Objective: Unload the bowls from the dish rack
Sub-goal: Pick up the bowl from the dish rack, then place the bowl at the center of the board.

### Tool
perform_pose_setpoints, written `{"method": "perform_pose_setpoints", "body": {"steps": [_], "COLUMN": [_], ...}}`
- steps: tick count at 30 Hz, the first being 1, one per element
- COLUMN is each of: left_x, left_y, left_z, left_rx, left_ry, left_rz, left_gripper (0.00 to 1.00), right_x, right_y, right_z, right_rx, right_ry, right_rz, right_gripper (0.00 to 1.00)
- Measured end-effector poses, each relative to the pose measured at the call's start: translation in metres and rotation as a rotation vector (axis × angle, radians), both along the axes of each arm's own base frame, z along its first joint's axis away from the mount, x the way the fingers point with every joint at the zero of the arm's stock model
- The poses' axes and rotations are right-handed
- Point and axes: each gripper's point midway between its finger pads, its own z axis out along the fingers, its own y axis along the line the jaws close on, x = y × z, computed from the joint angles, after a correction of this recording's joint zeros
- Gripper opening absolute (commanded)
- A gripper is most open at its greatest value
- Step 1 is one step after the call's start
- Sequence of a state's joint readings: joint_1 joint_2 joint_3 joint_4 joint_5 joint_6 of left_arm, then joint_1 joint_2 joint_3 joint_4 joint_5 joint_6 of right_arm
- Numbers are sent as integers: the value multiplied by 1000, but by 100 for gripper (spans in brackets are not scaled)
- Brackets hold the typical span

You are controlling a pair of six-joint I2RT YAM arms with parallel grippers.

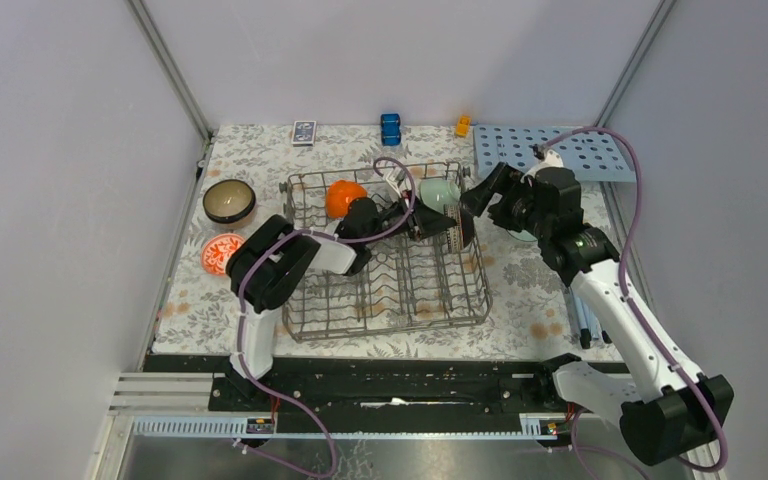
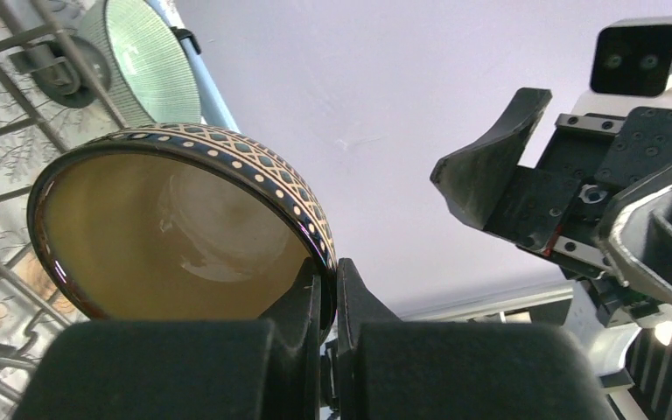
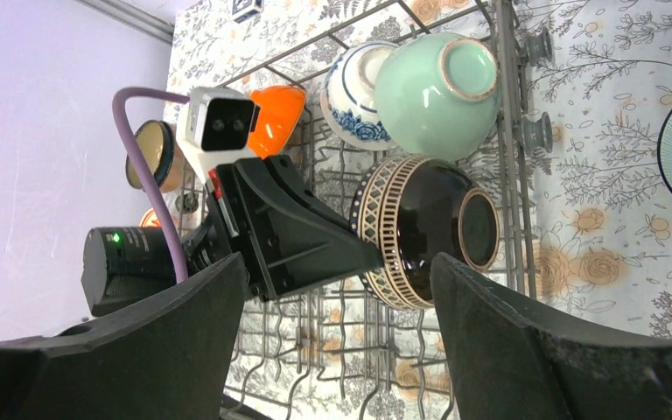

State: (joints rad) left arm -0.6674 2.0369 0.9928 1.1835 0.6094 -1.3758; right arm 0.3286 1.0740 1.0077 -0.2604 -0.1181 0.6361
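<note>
**Item:** dark brown bowl (image 3: 420, 232), glazed, with a cream lattice band under the rim and a cream inside.

**Location:** far right corner of the dish rack (image 1: 390, 312). It is tipped on its side with its foot ring towards the bench's right edge. The pale green bowl (image 3: 433, 92) is just beside it and the blue-and-white bowl (image 3: 350, 87) is near. I cannot tell whether it rests on the tines or hangs clear of them.

**Handling, as I judge it:** stiff ceramic with some weight for its size. The glaze looks slick, and the bowl could chip against the wire or a neighbouring bowl. The rim is the best hold, with one finger inside and one outside. The foot ring is a second choice, and the round belly gives little purchase.

**Left claw (image 2: 332, 271):** clenched on the bowl's rim, one finger inside and one outside.

**Right claw (image 3: 337, 262):** released, jaws spread wide, grasping nothing. It stands at the rack's right edge, facing the bowl's foot. The bowl lies ahead of it, in line with the gap, and appears to touch neither finger.

**Other stock:**
- The orange bowl (image 1: 344, 197) is at the rack's far left corner.
- A brown-rimmed bowl (image 1: 228, 201) and a red-and-white bowl (image 1: 222, 252) are out of the rack, near the bench's left edge.
</note>
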Motion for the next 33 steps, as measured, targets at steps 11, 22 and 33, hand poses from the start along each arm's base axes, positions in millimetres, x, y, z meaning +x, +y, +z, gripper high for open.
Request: {"method": "perform_pose_setpoints", "body": {"steps": [11, 22, 33], "left_x": [-28, -111, -210], "left_y": [17, 85, 133], "left_z": [91, 192, 142], "left_rx": [-28, 253, 620], "left_ry": [-140, -603, -884], "left_rz": [-25, 78, -47], "left_gripper": [0, 0, 0], "right_x": [-41, -95, -99], "right_y": [-10, -11, 29], "right_z": [47, 124, 127], "right_rx": [-19, 19, -55], "right_ry": [-103, -253, -126], "right_rz": [63, 174, 379], "right_gripper": [85, 83, 79]}}
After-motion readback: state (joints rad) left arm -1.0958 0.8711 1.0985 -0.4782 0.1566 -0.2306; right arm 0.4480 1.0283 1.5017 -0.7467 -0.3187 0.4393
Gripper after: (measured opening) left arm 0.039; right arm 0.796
